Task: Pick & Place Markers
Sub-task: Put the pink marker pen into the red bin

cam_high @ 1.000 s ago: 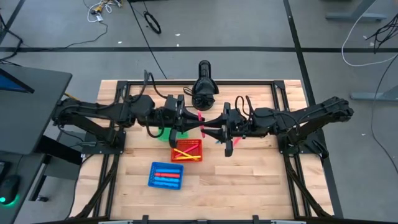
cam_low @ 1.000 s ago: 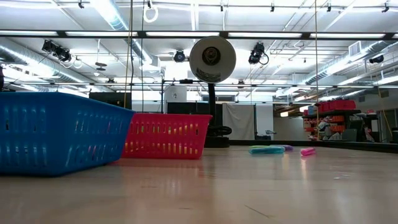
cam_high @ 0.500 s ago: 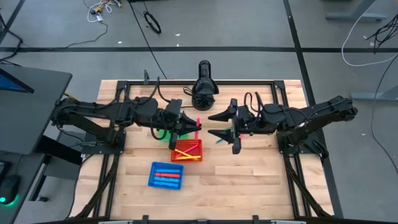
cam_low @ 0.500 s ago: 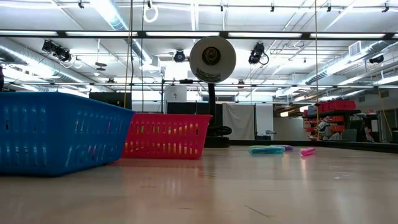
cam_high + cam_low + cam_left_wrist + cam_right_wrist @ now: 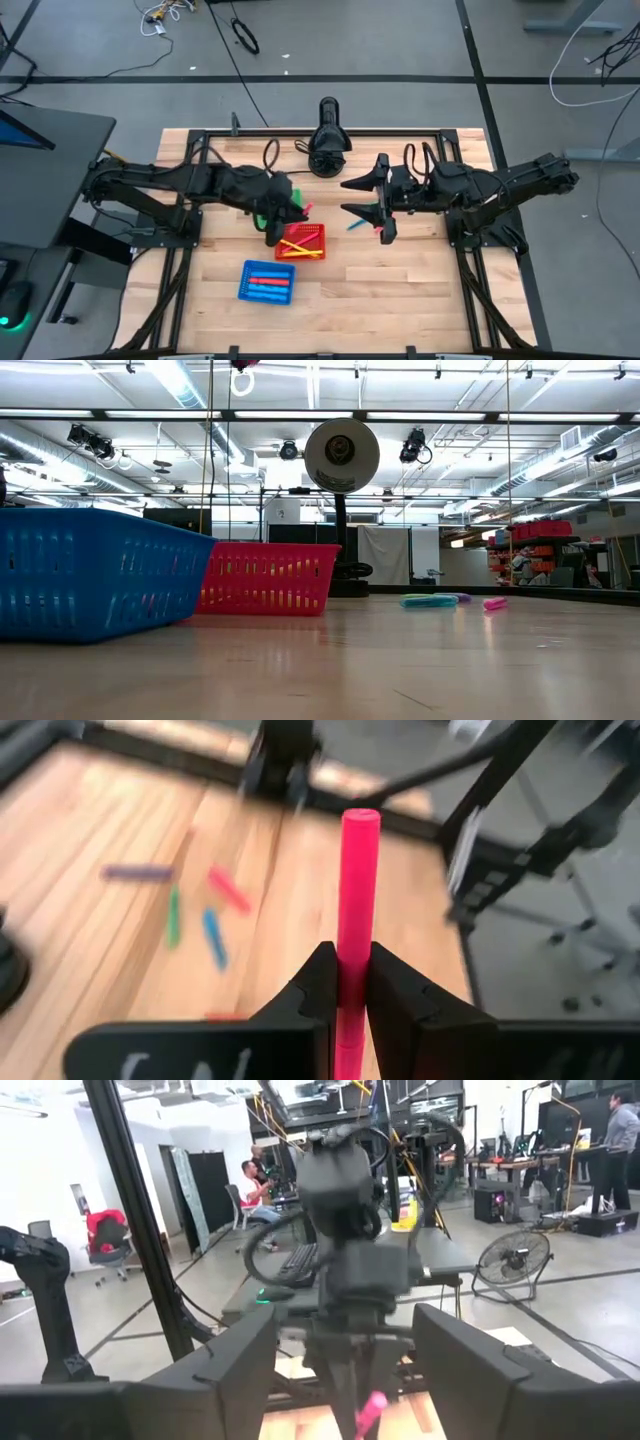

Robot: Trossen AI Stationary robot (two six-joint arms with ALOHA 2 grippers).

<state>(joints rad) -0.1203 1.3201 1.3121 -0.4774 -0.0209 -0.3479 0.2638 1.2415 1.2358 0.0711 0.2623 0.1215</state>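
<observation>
My left gripper [image 5: 288,212] is over the far edge of the red basket [image 5: 300,242] and is shut on a pink marker [image 5: 356,910]. My right gripper [image 5: 346,197] hangs open to its right, above the table, holding nothing; its wrist view shows the left arm and the pink marker [image 5: 372,1408] straight ahead. Loose markers lie flat on the table: purple [image 5: 138,872], green [image 5: 172,917], blue [image 5: 213,937] and red [image 5: 229,888]. Yellow and red markers lie in the red basket, and red and blue ones in the blue basket [image 5: 266,281]. My left gripper pinches the pink marker's lower half [image 5: 350,982] between its two fingers [image 5: 318,988], which lie across it. The marker is lifted clear of the table. Its long free end [image 5: 360,820] sticks out past the fingertips, and a short end shows behind them.
A green basket [image 5: 262,218] sits mostly hidden under the left arm. A black camera stand [image 5: 327,140] is at the far edge of the table. Bare wood lies near and right of the baskets. People and a fan show in the room behind.
The two grippers were close together around the pink marker. My right gripper has drawn back toward the table's right without it. My left gripper has carried the marker toward the left and near side, to the red basket's far edge.
</observation>
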